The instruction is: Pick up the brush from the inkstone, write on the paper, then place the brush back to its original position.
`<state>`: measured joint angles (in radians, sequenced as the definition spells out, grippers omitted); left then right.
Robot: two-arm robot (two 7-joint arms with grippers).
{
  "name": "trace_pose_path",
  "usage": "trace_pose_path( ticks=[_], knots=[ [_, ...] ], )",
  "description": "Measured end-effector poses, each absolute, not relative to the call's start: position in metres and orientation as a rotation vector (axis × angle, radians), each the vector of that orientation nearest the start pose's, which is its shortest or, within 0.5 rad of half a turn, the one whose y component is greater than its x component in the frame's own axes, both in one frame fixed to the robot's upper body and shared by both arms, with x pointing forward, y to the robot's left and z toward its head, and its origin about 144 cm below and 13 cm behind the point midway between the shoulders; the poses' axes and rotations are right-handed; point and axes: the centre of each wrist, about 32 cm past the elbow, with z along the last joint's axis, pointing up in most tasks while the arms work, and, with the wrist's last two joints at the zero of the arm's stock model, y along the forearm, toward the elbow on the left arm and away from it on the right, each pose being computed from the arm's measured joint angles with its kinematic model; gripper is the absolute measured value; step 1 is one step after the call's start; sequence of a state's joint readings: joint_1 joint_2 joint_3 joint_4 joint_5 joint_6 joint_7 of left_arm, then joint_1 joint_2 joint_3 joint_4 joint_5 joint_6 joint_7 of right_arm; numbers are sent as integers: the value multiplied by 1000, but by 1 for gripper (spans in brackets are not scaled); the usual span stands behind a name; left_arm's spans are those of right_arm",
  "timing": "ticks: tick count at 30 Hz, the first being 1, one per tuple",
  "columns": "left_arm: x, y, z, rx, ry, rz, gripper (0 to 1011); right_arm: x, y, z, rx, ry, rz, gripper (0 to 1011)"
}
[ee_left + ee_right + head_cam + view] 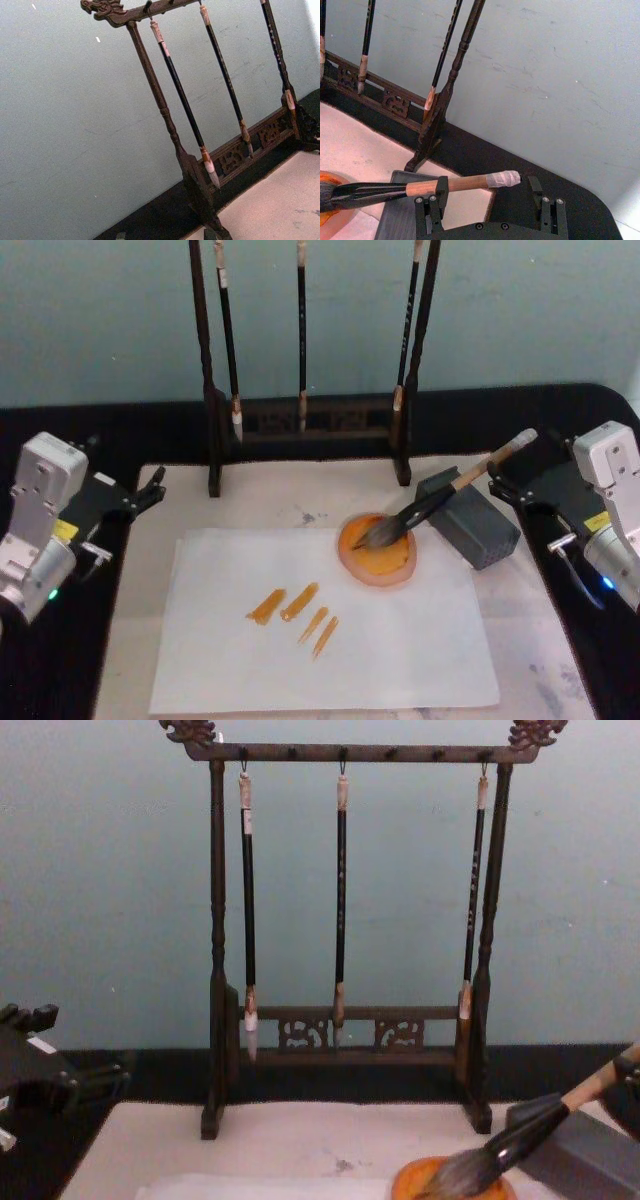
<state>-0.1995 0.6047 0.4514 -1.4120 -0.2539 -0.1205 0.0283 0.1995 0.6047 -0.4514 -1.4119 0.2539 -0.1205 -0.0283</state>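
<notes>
The brush [440, 498] lies slanted, its grey bristles in the orange inkstone [392, 565] and its tan handle propped on a grey block [478, 528]. In the chest view the brush [520, 1135] dips into the inkstone [415, 1183]. The white paper [400, 650] carries several orange strokes [296, 608]. My right gripper [508, 478] stands open at the handle's whitish end. In the right wrist view the right gripper [487, 189] has one finger on each side of the taped tip of the brush [465, 183]. My left gripper [148, 490] is parked open at the mat's left edge.
A dark wooden rack [305, 425] with three slim hanging brushes stands at the back of the pinkish-beige mat [270, 500]. The rack [345, 1040] rises tall in the chest view, and the rack [165, 115] shows in the left wrist view. A black table surrounds the mat.
</notes>
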Motion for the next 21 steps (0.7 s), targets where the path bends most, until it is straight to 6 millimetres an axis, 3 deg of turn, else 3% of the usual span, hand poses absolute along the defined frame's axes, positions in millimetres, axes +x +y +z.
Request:
trace_pose_path(
  ticks=[21],
  knots=[
    [489, 310, 1140, 304, -285, 1248, 1010, 489, -310, 1140, -305, -285, -1248, 1000]
  ],
)
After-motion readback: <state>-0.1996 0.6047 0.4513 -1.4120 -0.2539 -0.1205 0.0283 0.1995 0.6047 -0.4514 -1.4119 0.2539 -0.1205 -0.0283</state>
